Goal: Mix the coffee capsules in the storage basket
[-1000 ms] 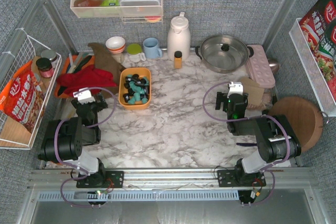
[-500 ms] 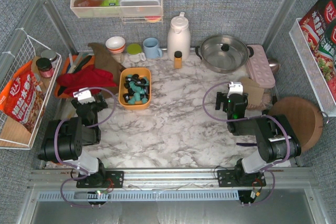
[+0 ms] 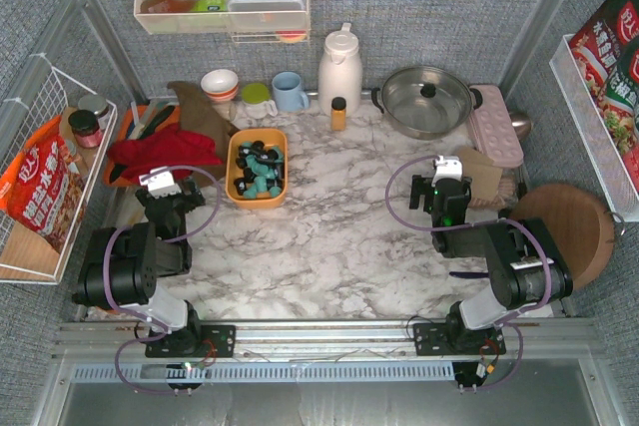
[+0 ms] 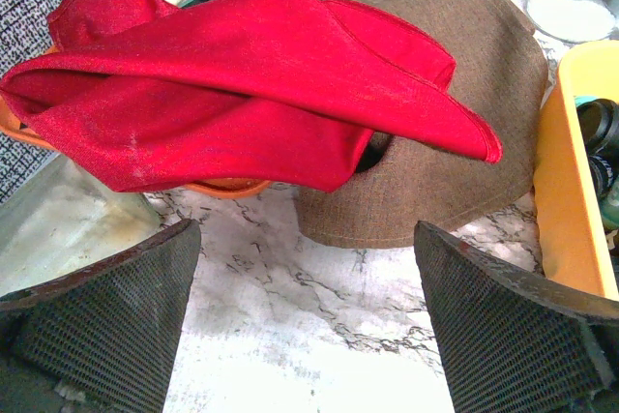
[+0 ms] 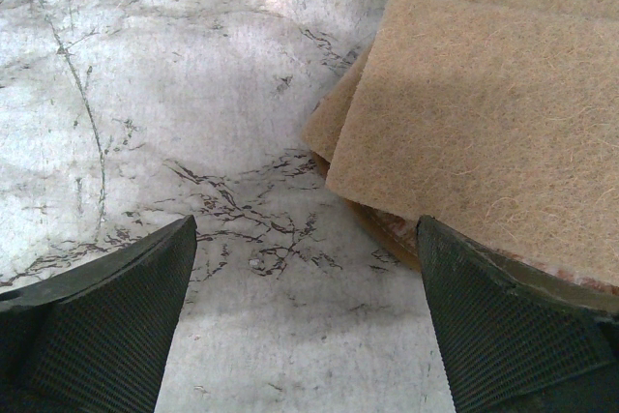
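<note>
Two released, empty pincers: left pincer [image 4: 305, 326] near the worktop's [image 3: 329, 216] left edge, beside the basket [image 3: 257, 204] of capsules [image 3: 258, 167], likely poised to stir; right pincer [image 5: 305, 326] idle by the right edge.

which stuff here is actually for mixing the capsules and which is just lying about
For the job: teal and black cup-shaped coffee capsules; shallow orange-yellow plastic storage basket holding them.
Just lying about: crumpled red cloth; white thermos jug; lidded steel pot; blue ceramic mug; tan fibre pads.

Marble table [image 3: 329, 236] carries storage basket [image 3: 233, 175], pot [image 3: 401, 107], jug [image 3: 339, 69].
</note>
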